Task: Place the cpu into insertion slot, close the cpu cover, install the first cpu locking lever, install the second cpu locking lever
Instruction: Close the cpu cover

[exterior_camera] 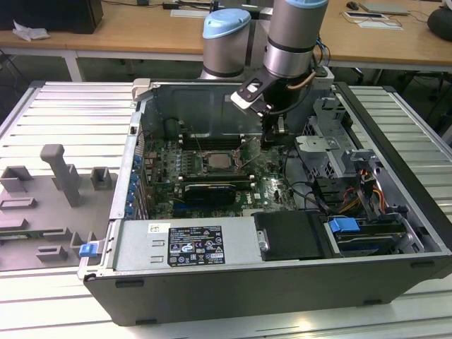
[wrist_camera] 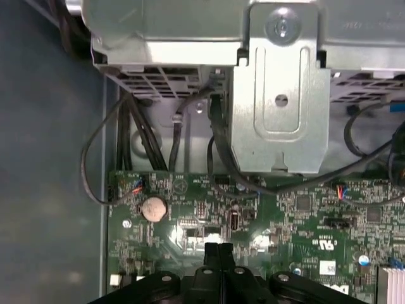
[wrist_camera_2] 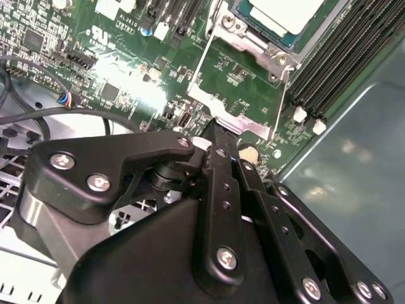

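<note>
Silvery cpu (wrist_camera_2: 281,11) is sitting in the insertion slot (wrist_camera_2: 235,33). The black pincer (wrist_camera: 218,248) is hanging just beside it, pressed together and pinching nothing.

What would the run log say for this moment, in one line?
gripper: shut, empty | where: over board, beside slot | cpu: in slot

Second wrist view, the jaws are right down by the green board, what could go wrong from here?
The shut jaws hang close over the board, so a small drop could scrape its tiny parts. The chip lies close by; a sideways slip might knock it. Black cables run near the arm and could snag.
</note>
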You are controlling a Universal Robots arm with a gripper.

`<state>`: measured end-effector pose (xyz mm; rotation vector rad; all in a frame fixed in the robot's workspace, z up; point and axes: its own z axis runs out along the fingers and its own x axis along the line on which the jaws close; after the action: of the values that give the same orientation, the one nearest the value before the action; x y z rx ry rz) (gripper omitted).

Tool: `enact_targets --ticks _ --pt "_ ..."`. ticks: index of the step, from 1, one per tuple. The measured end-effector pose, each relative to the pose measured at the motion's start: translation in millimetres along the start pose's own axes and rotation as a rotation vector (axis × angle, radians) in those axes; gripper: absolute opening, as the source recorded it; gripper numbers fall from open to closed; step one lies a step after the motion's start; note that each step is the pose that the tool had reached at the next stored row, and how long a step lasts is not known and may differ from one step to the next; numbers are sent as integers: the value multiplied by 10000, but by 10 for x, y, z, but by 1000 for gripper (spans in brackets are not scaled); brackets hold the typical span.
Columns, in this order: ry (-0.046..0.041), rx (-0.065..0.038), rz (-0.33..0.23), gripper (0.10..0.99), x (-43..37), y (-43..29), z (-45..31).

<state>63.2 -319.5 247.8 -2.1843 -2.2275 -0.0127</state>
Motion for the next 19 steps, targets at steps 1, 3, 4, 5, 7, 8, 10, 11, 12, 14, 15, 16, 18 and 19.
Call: enact_targets --ticks 1,3,4,5,7,8,10,11,12,14,15,16,18,19 --pt "0 1 -2 106 0 -8 0" --pt "1 1 -3 106 0 -17 1" --pt "0 1 -2 106 0 -21 0" --pt "0 1 -2 106 1 -39 0" --pt "0 1 -3 106 1 -49 1" --pt "0 1 -3 106 1 -55 1" --pt "1 1 -3 106 1 -71 1" --pt "0 1 -3 106 1 -76 1" --pt "0 1 -2 106 2 -89 1" --pt "0 1 -2 106 2 -107 1" --pt "0 2 -3 106 2 -117 1" --pt "1 1 -2 106 2 -127 1" --pt "0 1 -2 106 3 -137 1" --pt "1 1 -2 106 3 -146 2"
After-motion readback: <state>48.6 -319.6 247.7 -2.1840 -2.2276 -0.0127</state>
